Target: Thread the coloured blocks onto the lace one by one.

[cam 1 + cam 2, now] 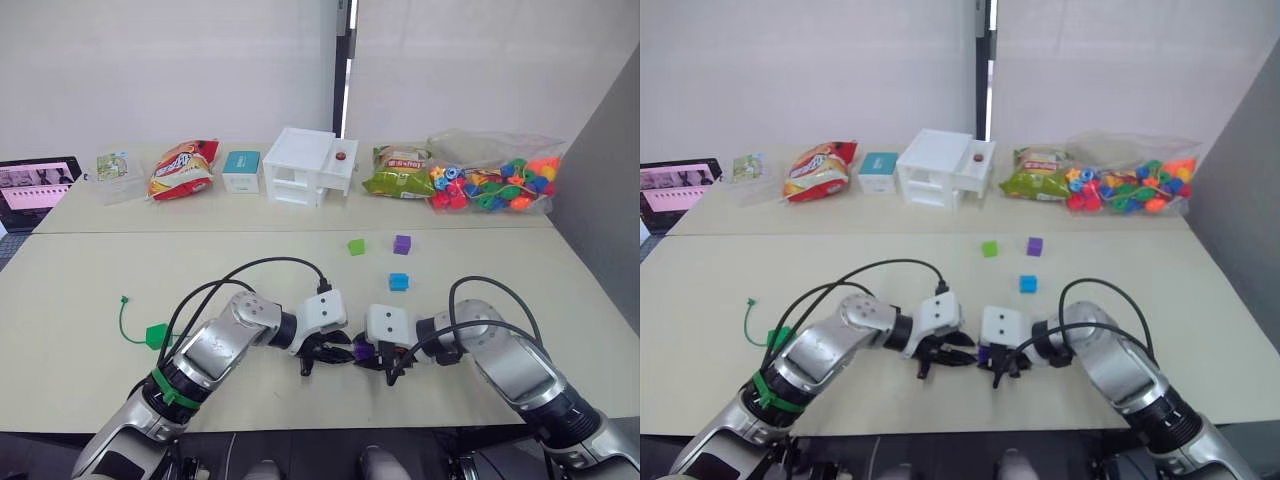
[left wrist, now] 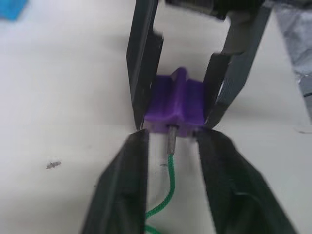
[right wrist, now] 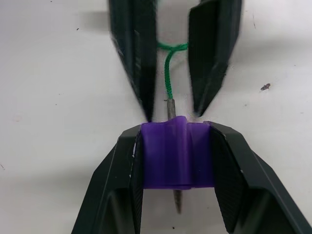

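Observation:
My right gripper (image 3: 176, 128) is shut on a purple block (image 3: 176, 153) just above the table's front middle (image 1: 364, 351). The lace's stiff pale tip (image 3: 170, 107) passes through the block's hole and pokes out on the far side. My left gripper (image 2: 168, 137) faces the right one tip to tip and is open. The green lace (image 2: 168, 190) runs loose between its fingers. The cord trails off to the left (image 1: 125, 325) beside a dark green block (image 1: 157, 336). A light green block (image 1: 356, 246), a second purple block (image 1: 401, 244) and a blue block (image 1: 399, 282) lie further back.
Along the table's back edge stand a clear bag of mixed beads (image 1: 495, 180), a white box (image 1: 305, 165), snack bags (image 1: 182, 168) and a teal box (image 1: 241, 170), with a laptop off the table's left side. Black cables loop over both arms.

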